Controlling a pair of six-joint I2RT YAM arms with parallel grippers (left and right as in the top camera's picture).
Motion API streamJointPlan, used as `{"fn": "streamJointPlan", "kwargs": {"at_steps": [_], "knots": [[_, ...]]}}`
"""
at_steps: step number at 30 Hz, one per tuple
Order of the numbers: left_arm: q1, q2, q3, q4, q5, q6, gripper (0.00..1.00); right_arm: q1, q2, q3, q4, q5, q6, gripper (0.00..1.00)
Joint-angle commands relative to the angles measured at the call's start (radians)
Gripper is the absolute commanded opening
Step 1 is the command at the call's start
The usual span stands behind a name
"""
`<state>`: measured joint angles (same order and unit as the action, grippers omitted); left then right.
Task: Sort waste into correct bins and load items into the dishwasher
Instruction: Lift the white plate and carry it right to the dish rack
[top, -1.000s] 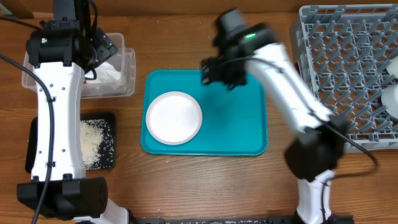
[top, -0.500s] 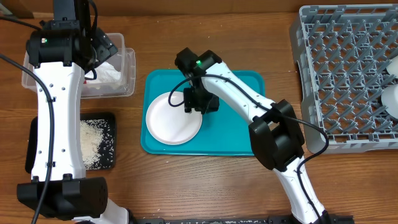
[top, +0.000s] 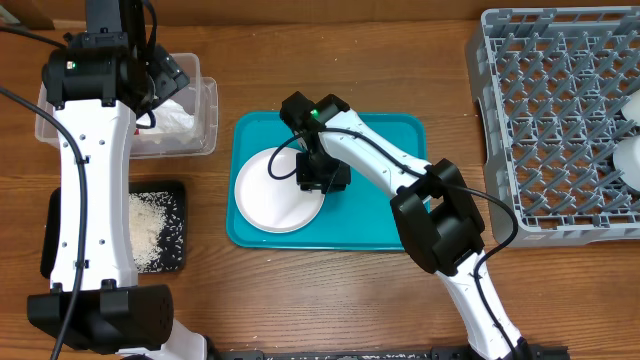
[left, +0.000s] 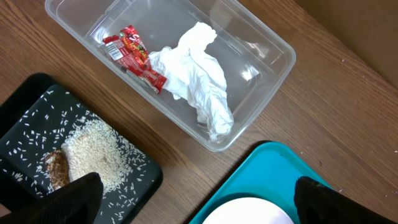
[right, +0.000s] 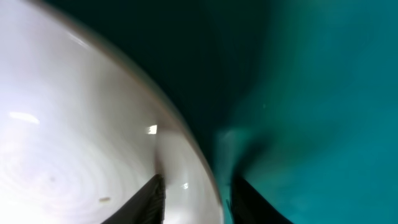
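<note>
The round white plate (top: 275, 195) lies on the teal tray (top: 385, 215). My right gripper (top: 318, 180) is down at the plate's right rim. In the right wrist view its jaws (right: 194, 199) straddle the rim of the plate (right: 74, 137), one finger over the white surface and the other on the tray side, with a gap still between them. My left gripper (left: 199, 205) hangs wide open and empty above the clear tub (left: 261, 37), which holds the white napkin (left: 199, 78) and the red wrapper (left: 134, 56). The black tray (left: 31, 124) holds rice (left: 96, 149) and a brown scrap (left: 57, 167).
The grey dish rack (top: 560, 120) stands at the right, with white dishes (top: 630, 160) at its right edge. The clear tub (top: 205, 125) and black tray (top: 175, 195) sit left of the teal tray, under the left arm.
My right arm swung from the tray's far edge down to the plate's right rim, and its jaws have narrowed around that rim. The left arm has not moved.
</note>
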<state>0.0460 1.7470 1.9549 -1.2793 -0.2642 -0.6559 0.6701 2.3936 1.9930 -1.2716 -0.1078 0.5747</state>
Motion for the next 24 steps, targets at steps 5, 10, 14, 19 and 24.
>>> {"fn": "streamJointPlan", "kwargs": {"at_steps": [5, 10, 14, 19, 24], "knots": [[0.0, 0.002, 0.006, 0.0, 0.003, -0.013, 1.0, -0.011, 0.003, 0.021, -0.044, 0.01, 0.002, 0.04], [0.0, 0.002, 0.006, 0.0, 0.003, -0.014, 1.0, -0.079, -0.008, 0.164, -0.17, 0.023, -0.055, 0.04], [0.0, 0.002, 0.006, 0.0, 0.003, -0.013, 0.99, -0.171, -0.009, 0.367, -0.317, 0.093, -0.076, 0.04], [0.0, 0.002, 0.006, 0.0, 0.003, -0.013, 1.0, -0.327, -0.012, 0.647, -0.423, 0.106, -0.207, 0.04], [0.0, 0.002, 0.006, 0.0, 0.003, -0.014, 1.0, -0.517, -0.028, 0.826, -0.412, 0.224, -0.251, 0.04]]}}
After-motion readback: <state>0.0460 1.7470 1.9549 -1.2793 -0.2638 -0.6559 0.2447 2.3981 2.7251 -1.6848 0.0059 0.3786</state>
